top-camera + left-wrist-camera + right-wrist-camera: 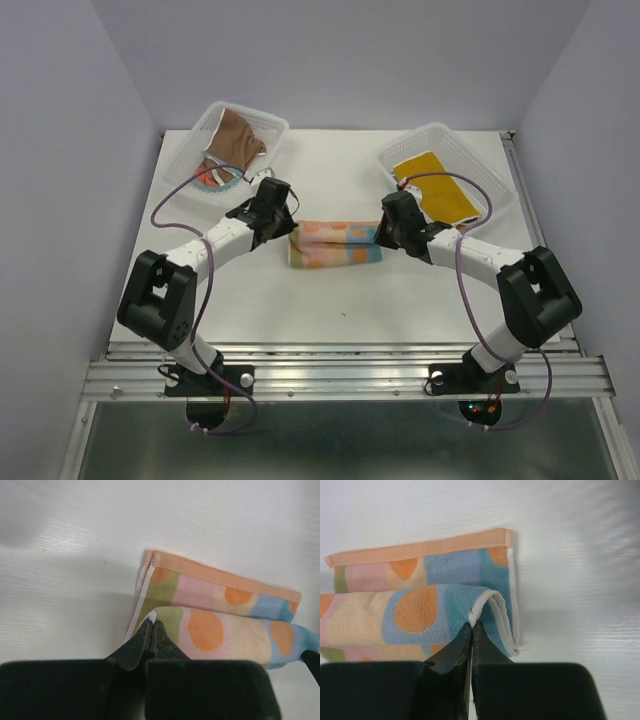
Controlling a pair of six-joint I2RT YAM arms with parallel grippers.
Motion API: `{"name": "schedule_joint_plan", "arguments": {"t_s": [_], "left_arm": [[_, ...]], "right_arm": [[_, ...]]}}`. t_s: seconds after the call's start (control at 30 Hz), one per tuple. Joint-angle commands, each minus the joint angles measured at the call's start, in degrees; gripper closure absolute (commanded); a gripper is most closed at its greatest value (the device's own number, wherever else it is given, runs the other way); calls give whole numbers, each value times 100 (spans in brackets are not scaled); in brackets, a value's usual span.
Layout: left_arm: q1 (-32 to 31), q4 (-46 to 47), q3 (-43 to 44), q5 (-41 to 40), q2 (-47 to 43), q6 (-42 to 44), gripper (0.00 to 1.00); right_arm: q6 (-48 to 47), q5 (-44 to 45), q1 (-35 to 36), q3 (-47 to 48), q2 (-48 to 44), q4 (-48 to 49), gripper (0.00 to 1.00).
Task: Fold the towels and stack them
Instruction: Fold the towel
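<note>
We see the pastel spotted towel (pixel 335 245) lying on the white table (pixel 340 300) between the two grippers, one short end at each pair of jaws. It is folded into a long band. The layer farther from the jaws lies flat with its peach hem outermost. The nearer layer is curled up and over, and it rises to meet both sets of fingertips.

In the left wrist view the towel (pixel 220 615) spreads ahead and to the right of the left gripper (pixel 152 622). Its white-edged corner sits right at the tips. In the right wrist view the towel (pixel 420 600) runs ahead and to the left of the right gripper (pixel 471 625), and the rolled blue end loops just beside the tips.

Two clear mesh baskets stand beyond the jaws, well apart from the towel. The left basket (pixel 215 125), past the left gripper (pixel 283 228), holds a brown towel (pixel 238 135) draped over a printed towel (pixel 212 178) in orange and pale blue. The right basket (pixel 440 135), past the right gripper (pixel 385 232), holds a mustard yellow towel (pixel 432 185) lying flat.

The left jaws are pressed together on the white hem at the green corner of the curled layer. The right jaws are likewise closed, pinching the white hem at the blue corner of the same layer. We see no gap between the fingers on either side.
</note>
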Motion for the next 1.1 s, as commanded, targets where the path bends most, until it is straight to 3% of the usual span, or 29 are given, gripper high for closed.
{"name": "schedule_joint_plan", "arguments": {"t_s": [0.0,0.37,0.43,0.47,0.5,0.57,0.6,0.63,0.8,1.07], "left_arm": [[83,98,461,-39,220,237,100],[259,10,1007,163,845,571,100],[268,10,1130,260,959,676,87],[259,1,1156,277,986,703,82],[268,-16,1183,278,1004,712,68],[268,-25,1209,278,969,738,54],[268,-25,1200,278,899,756,19],[259,-8,1157,304,863,765,1],[241,186,902,550,600,782,1],[-5,317,445,533,90,739,1]], "right_arm": [[-75,-119,-101,454,191,491,99],[13,-137,-338,727,674,649,96],[-101,-137,-356,946,779,588,83],[-102,-137,-356,948,815,553,83],[-206,-180,-356,1069,824,448,67],[-268,-233,-347,1114,833,360,49],[-338,-364,-356,1045,763,394,39],[-330,-426,-356,983,702,429,36],[-567,-1085,-347,561,403,614,26],[-752,-717,-312,-10,-55,210,20]]}}
